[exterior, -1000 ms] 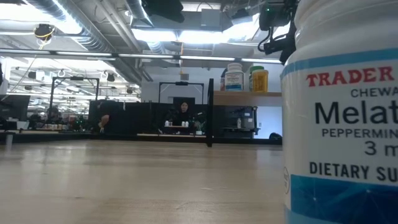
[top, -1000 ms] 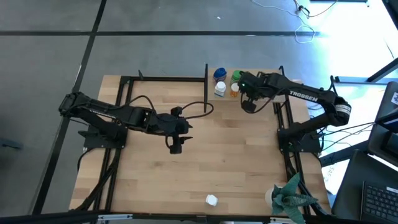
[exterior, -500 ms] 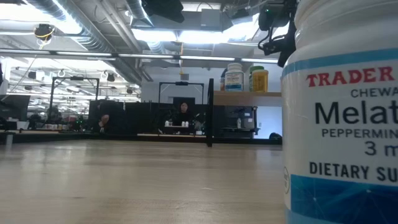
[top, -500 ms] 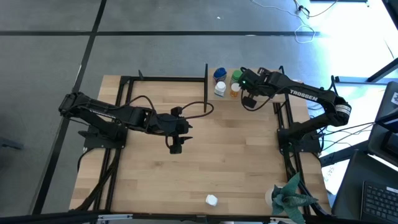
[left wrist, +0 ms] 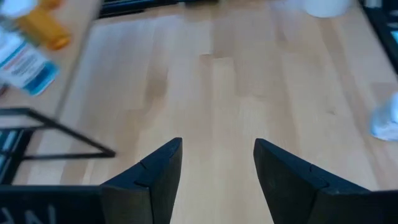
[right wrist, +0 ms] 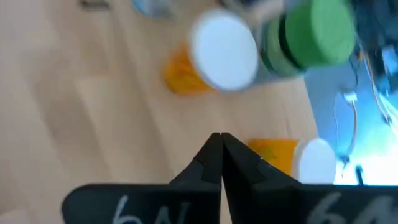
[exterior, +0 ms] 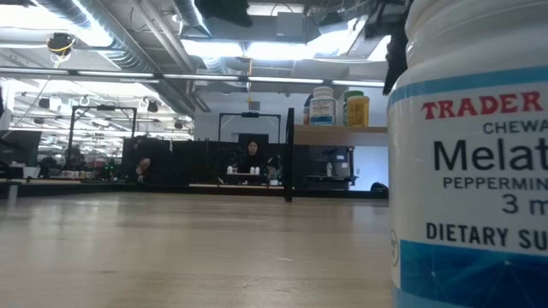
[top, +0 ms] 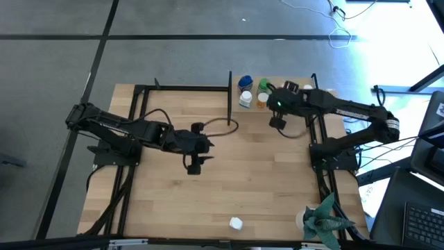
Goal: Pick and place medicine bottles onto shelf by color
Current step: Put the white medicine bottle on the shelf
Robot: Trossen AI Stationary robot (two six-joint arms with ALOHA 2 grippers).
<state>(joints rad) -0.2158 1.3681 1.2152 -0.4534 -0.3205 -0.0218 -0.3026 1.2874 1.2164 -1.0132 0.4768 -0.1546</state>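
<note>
Several medicine bottles stand on the shelf (top: 254, 92) at the table's far side: a blue-capped one (top: 244, 82), a white one (top: 245, 100), a green-capped one (top: 263, 85) and an orange one (top: 261, 100). My right gripper (top: 276, 123) hangs shut just right of them, holding nothing. Its wrist view shows the white-capped orange bottle (right wrist: 221, 56), the green-capped bottle (right wrist: 311, 34) and another orange bottle (right wrist: 289, 155) standing upright. My left gripper (top: 193, 167) waits open over mid-table (left wrist: 217, 168). A small white bottle (top: 236, 223) rests near the front edge, shown huge in the low view (exterior: 471, 171).
Thin black uprights (top: 229, 87) frame the shelf, and black frames stand along both table sides (top: 139, 111). A green paper-like plant (top: 325, 221) sits at the near right corner. Bare wood lies between the arms and the front edge.
My right arm has swung and lifted beside the shelf's bottles. Its gripper has risen a little and still shows near the top of the low view.
</note>
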